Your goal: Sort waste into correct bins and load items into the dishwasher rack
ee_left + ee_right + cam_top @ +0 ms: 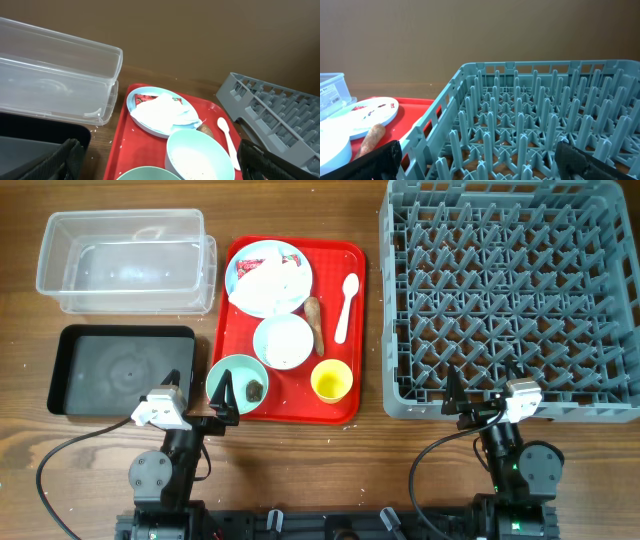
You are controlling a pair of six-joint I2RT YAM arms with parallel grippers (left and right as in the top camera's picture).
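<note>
On the red tray (345, 405) stand a pale plate (245, 265) with crumpled white tissue (270, 280) and a red wrapper (145, 97), a bowl of white crumbs (283, 341), a bowl (228, 370) holding a dark lump (256, 389), a yellow cup (331, 381), a white spoon (346, 305) and a long brown food piece (314, 323). My left gripper (200, 395) is open and empty beside the lump bowl. My right gripper (485, 395) is open and empty at the near edge of the grey rack (510, 295). The clear tub (125, 260) and black tray (120, 370) lie to the left.
The rack's left and far walls and upright pegs (520, 130) fill most of the right wrist view. The tub's wall (60, 85) stands at the left of the left wrist view. White crumbs are scattered on the wood near the tub.
</note>
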